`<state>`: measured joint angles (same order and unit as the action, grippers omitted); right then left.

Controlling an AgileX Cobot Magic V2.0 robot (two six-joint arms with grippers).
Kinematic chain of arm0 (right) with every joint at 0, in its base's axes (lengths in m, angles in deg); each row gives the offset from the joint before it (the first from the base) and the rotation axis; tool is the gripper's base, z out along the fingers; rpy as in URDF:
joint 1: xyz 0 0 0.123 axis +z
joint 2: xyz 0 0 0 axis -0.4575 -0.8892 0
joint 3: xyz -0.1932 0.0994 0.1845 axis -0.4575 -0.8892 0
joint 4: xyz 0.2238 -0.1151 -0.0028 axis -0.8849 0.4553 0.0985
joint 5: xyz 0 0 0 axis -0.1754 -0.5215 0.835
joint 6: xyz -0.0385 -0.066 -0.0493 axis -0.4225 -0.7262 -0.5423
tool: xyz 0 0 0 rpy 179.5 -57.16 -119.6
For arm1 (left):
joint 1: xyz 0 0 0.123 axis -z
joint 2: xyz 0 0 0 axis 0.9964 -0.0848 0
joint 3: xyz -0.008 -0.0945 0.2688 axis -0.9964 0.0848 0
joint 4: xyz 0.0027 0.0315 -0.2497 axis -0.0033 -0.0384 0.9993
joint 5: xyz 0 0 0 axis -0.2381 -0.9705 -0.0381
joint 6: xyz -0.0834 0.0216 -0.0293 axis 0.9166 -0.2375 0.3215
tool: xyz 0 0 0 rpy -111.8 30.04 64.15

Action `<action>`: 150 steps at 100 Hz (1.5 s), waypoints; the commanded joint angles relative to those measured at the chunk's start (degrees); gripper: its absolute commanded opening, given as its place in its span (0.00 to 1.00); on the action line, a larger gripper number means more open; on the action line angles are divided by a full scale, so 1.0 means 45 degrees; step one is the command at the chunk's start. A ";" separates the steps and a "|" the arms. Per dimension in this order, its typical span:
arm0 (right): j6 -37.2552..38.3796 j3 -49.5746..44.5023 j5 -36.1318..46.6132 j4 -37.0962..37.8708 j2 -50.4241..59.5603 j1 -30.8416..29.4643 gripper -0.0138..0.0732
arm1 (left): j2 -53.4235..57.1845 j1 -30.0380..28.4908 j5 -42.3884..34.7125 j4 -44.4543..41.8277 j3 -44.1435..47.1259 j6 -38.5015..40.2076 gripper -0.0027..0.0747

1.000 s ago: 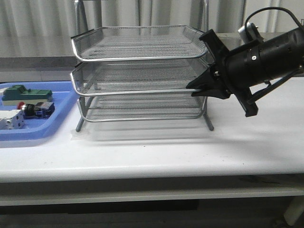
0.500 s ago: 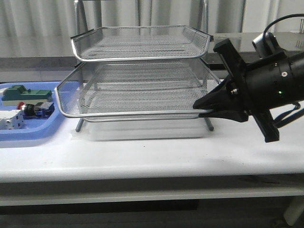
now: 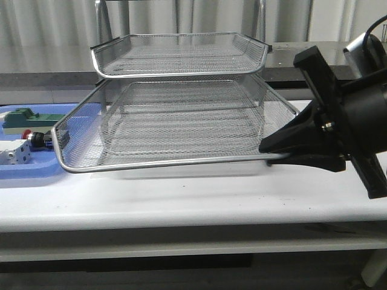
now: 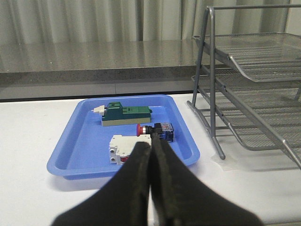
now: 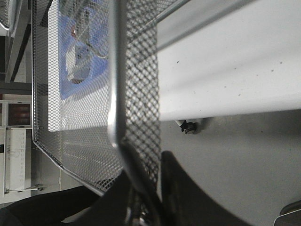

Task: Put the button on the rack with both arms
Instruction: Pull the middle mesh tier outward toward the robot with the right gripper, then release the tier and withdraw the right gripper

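One right end effector (image 3: 269,156) apparently clamps the rack's (image 3: 181,54) middle tier above a white table (image 3: 193,193); pale curtains hang behind.

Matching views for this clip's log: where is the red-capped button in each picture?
Front view: button at the far left in the blue tray, partly behind the pulled-out tier.
Left wrist view: button mid-frame, just beyond the left gripper.
Right wrist view: cannot tell through the mesh.
Shared landmark: the rack.
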<state>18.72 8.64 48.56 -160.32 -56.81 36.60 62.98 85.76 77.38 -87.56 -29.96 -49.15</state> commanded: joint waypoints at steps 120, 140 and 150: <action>0.4651 -0.0440 0.1069 0.6427 0.5508 -0.0025 0.74 | 0.0435 -0.0016 -0.0974 0.0039 0.0595 0.0123 0.01; 0.8140 0.0033 0.1346 1.0969 0.7472 -0.0025 0.74 | 0.0435 -0.0016 -0.0974 0.0039 0.0595 0.0123 0.01; 1.0238 0.0694 0.0996 1.3706 0.8275 -0.0025 0.74 | 0.0435 -0.0016 -0.0974 0.0039 0.0595 0.0123 0.01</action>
<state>56.96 7.88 53.92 -107.59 -22.93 36.65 62.98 85.76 77.38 -87.56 -29.96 -49.15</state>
